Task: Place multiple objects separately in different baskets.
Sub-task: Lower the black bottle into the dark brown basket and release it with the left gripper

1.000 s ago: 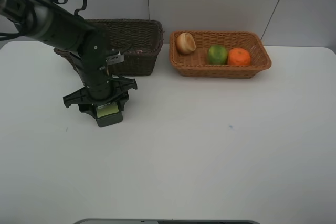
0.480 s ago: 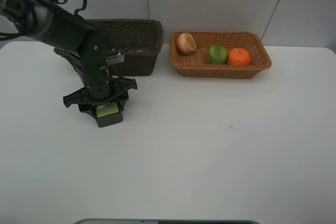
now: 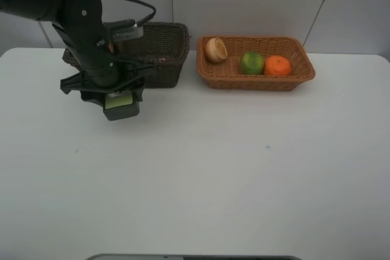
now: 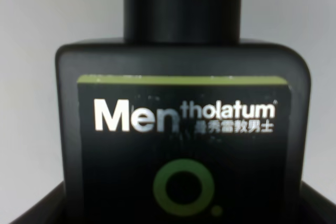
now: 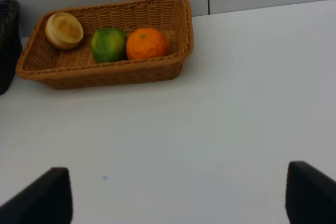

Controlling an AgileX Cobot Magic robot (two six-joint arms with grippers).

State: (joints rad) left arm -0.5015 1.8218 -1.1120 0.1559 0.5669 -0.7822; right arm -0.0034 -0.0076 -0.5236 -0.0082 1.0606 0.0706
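Left claw [image 3: 120, 103] gripped the flat dark bottle [image 3: 120, 105] across its width, raised off the white table [image 3: 244, 168] just in front of the dark basket [image 3: 159, 50]. Right claw stood spread over bare table. Green fruit [image 3: 251, 63], orange [image 3: 277, 66] and a tan fruit [image 3: 214, 49] lay in the tan basket [image 3: 256, 82].

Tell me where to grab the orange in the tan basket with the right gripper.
Probably from straight above, around the widest middle of the orange. It lies in the shallow basket close beside the green fruit, so close the grip front to back, not toward that fruit.
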